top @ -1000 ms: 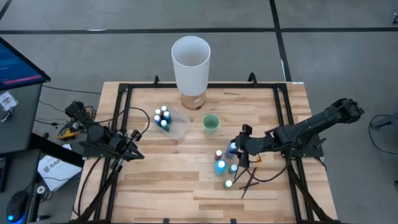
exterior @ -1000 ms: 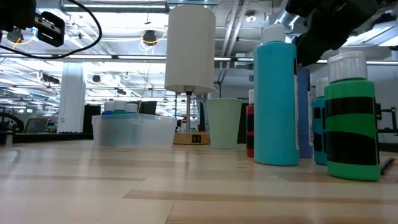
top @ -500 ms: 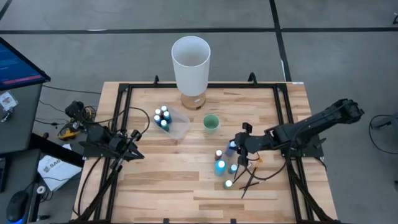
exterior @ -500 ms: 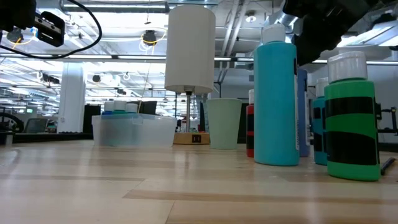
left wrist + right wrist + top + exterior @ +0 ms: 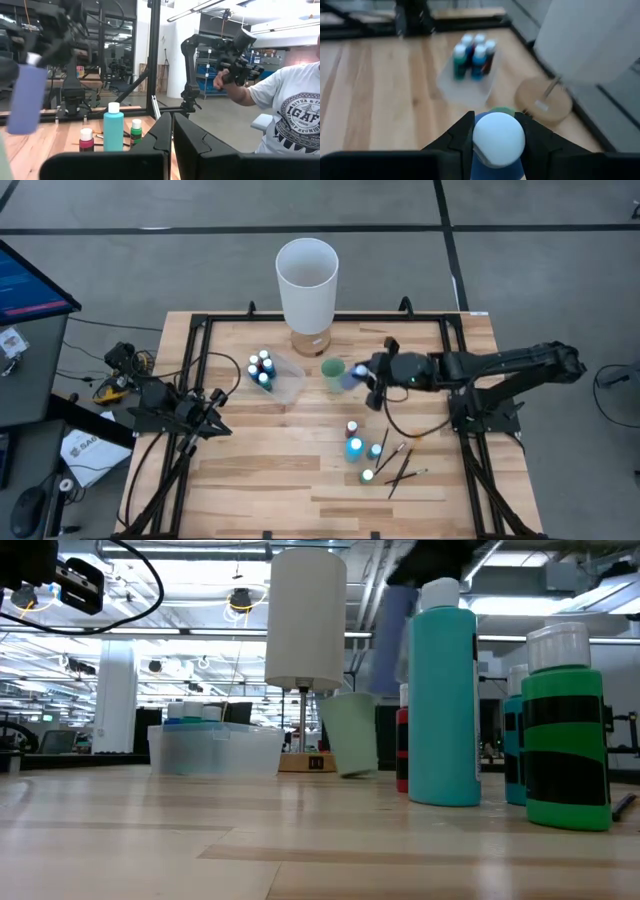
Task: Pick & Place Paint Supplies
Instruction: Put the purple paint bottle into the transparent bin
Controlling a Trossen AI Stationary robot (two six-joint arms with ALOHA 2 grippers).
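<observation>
Gripping a white-capped blue paint bottle [image 5: 498, 145] between both fingers, the right gripper [image 5: 368, 375] hangs above the wooden table [image 5: 250, 480], beside the tilted small green cup [image 5: 334, 372]. Left gripper [image 5: 212, 425], fingers closed together, waits at the table's left edge.

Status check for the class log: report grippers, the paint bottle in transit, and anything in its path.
Right gripper shut on blue bottle, lifted, beside green cup. Left gripper parked at table's left edge. Cup tilted, sits between bottle and clear tray.
</observation>
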